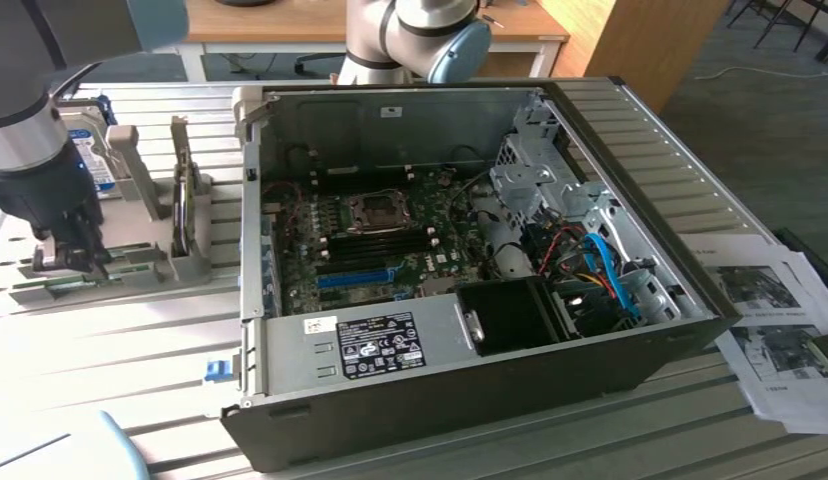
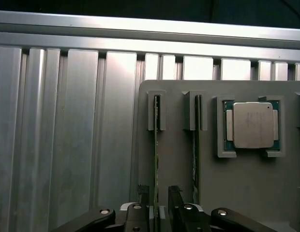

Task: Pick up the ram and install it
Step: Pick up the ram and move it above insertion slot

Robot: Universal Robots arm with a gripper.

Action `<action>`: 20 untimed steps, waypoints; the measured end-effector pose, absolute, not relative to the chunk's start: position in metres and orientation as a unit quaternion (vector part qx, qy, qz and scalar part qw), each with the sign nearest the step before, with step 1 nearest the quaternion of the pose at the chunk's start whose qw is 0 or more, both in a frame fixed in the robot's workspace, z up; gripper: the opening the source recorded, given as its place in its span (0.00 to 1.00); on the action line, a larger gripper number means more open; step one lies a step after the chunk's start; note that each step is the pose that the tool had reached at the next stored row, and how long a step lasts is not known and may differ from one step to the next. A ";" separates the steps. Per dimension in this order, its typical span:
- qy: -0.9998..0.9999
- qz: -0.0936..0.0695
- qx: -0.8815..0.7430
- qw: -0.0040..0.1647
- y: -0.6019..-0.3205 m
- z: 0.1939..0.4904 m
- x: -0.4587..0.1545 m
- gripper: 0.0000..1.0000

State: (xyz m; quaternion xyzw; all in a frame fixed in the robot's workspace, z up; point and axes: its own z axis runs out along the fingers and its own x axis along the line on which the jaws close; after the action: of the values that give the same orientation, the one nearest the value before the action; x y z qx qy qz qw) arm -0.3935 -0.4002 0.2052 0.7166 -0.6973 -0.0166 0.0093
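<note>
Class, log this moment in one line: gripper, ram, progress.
gripper: open, straddling ram | ram: on edge in gray holder | progress: not lifted

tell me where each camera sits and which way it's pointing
Exterior view: off the arm and raised, looking down on the slatted table and the open computer case; part of the arm shows beyond the case, and the claw hangs at the exterior view's left.
Wrist view: on the wrist, looking down past the open claw at the ram standing on edge between its fingers, near a silver processor chip.
Shared: the claw and the grey holder under it.
</note>
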 end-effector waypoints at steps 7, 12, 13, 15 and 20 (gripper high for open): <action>-0.697 -0.017 0.717 0.009 -0.400 0.202 -0.393 0.29; -0.697 -0.017 0.717 0.009 -0.400 0.202 -0.390 0.29; -0.697 -0.017 0.717 0.009 -0.400 0.202 -0.390 0.29; -0.697 -0.017 0.717 0.009 -0.400 0.202 -0.390 0.29; -0.697 -0.017 0.717 0.009 -0.399 0.202 -0.390 0.29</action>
State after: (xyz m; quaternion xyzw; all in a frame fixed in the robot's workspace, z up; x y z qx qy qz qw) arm -0.3899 -0.3986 0.2019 0.7166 -0.6972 -0.0166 0.0094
